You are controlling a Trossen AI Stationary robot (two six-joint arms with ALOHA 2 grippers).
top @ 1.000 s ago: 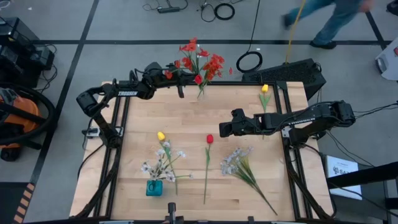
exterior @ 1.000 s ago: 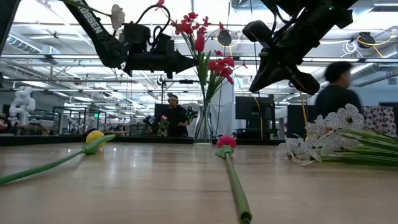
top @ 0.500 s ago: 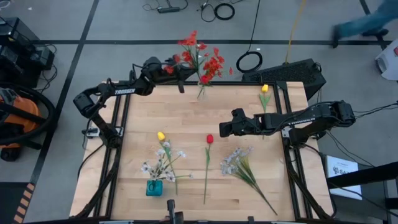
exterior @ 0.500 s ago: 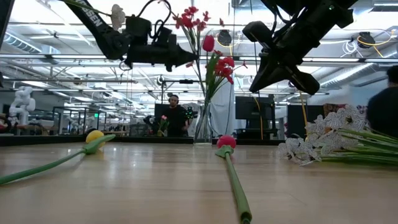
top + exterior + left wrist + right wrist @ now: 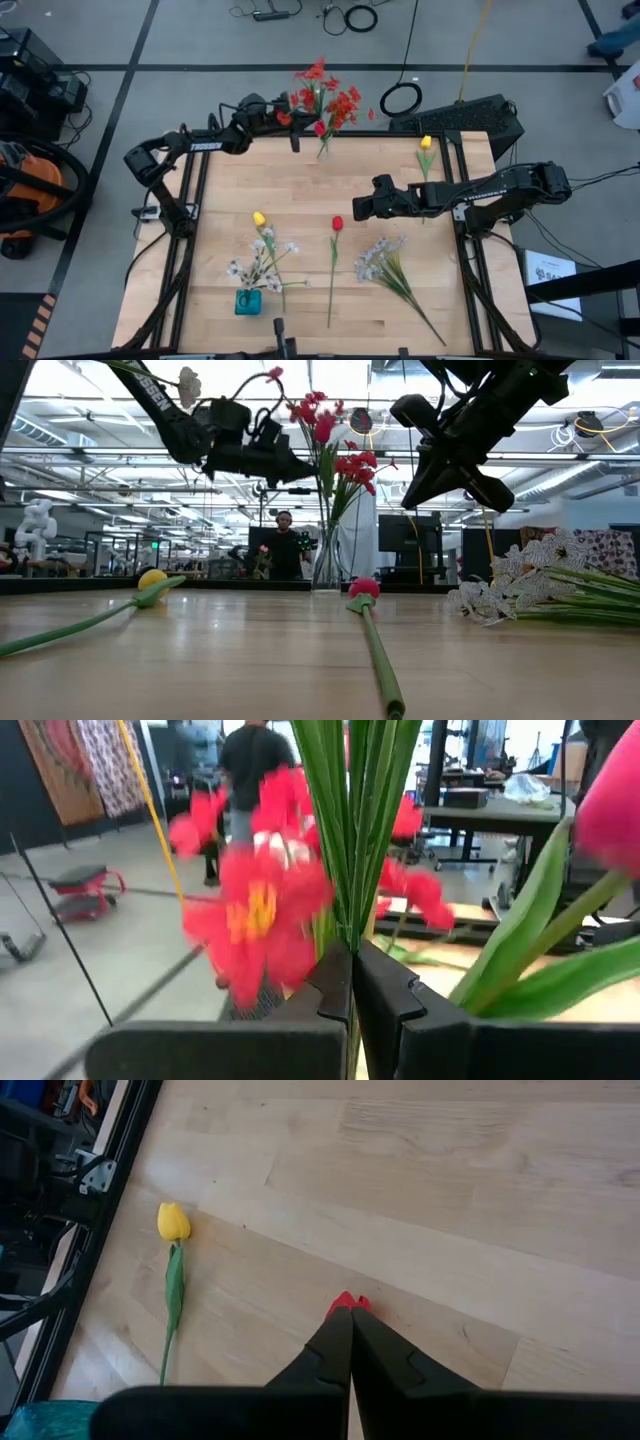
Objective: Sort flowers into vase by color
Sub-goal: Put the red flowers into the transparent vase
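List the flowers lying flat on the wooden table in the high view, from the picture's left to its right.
Yellow tulip with green stem → red tulip on a long green stem → spray of small white blossoms with green stems → second yellow tulip near the table's right edge.

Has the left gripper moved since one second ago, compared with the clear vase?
Yes. The left gripper, shut on the stems of red flowers, rose and then came back down beside the clear vase, ending slightly higher and closer to it.

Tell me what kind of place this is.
Probably a robotics lab or open workshop: exposed ceiling pipes and lights, work tables with equipment, and cables on the grey floor around the wooden table.
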